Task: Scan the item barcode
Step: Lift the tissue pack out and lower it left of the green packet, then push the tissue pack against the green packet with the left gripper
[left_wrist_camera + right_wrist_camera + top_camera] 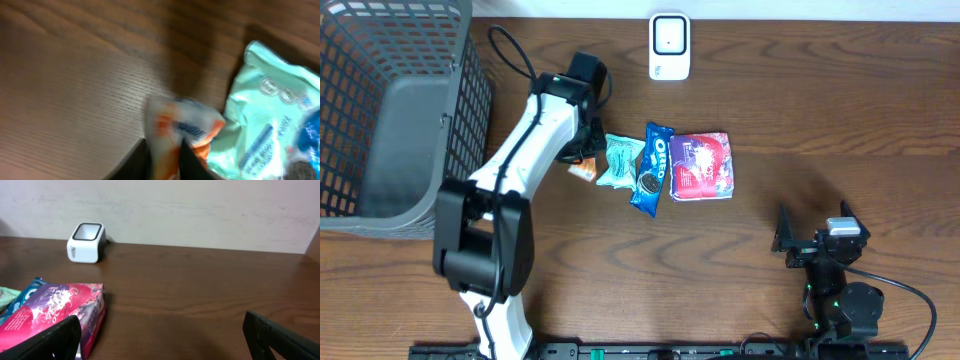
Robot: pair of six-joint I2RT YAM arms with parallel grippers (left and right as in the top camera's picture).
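A blue cookie pack (pixel 651 168) lies near the middle of the brown desk (pixel 840 120), and everything is easy to find from there. A pale green packet (pixel 619 160) lies on its left side, touching it. A small orange and white packet (pixel 583 170) lies a bit further left of the cookie pack, right beside the green one. This small packet is the thing the left arm is at. The left pincer (pixel 580 150) is down on it. In the left wrist view the small packet sits right between the two dark fingers (pixel 192 162). That picture is blurry, so I cannot tell if the pincer is squeezing the packet or is just loose around it. On the right side of the cookie pack lies a pink and purple bag (pixel 701 166), touching it. The white scanner (pixel 669 45) stands behind the cookie pack, well apart from it, near the back edge of the desk. Its window has a dark rim. A big gray basket (pixel 470 100) stands far to the left of the cookie pack. The right pincer (pixel 161 322) is well away to the right of the cookie pack and nearer to the robot, low over the desk. Its two fingers are spread wide apart, with only bare desk between them.
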